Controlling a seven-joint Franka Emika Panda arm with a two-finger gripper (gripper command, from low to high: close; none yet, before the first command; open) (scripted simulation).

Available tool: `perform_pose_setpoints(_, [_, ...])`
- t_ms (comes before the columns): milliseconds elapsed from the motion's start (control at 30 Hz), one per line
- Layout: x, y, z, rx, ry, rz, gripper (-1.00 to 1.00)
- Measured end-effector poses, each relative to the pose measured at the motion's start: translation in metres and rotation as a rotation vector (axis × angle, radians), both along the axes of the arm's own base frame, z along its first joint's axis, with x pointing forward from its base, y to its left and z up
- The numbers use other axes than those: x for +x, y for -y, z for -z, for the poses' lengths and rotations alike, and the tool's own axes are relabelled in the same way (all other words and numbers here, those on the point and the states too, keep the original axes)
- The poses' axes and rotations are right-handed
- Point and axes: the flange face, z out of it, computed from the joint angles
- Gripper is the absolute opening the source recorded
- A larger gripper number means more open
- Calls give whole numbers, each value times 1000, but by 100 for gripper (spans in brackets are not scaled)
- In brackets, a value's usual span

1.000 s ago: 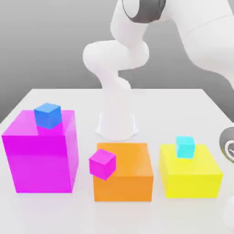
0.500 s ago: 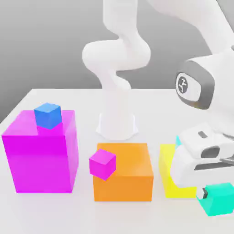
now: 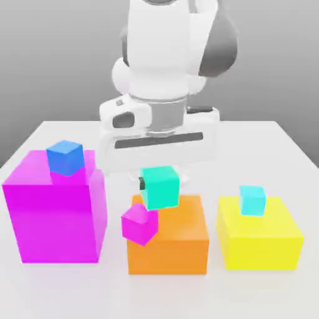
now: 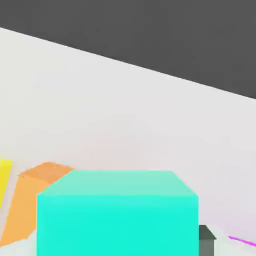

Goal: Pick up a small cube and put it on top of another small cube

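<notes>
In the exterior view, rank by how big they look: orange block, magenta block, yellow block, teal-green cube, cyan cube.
1. Magenta block
2. Orange block and yellow block: too alike to rank
3. Teal-green cube
4. Cyan cube

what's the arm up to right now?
The Panda's gripper is shut on a teal-green cube, holding it up around the orange block in the exterior view. It isn't stacked yet. Three other small cubes sit on big blocks: blue on magenta, magenta on orange, cyan on yellow. Which one is the target, I can't tell.
</notes>
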Motion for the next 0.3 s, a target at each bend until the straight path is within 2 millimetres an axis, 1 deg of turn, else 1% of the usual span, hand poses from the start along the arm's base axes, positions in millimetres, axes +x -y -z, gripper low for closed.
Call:
perform_pose_setpoints(67, [-7, 6, 15, 4, 0, -7, -100])
perform_pose_setpoints(167, [-10, 8, 50, 4, 0, -9, -100])
perform_pose_setpoints(200, [-11, 9, 60, 3, 0, -9, 100])
perform_pose_setpoints(300, [-11, 9, 60, 3, 0, -9, 100])
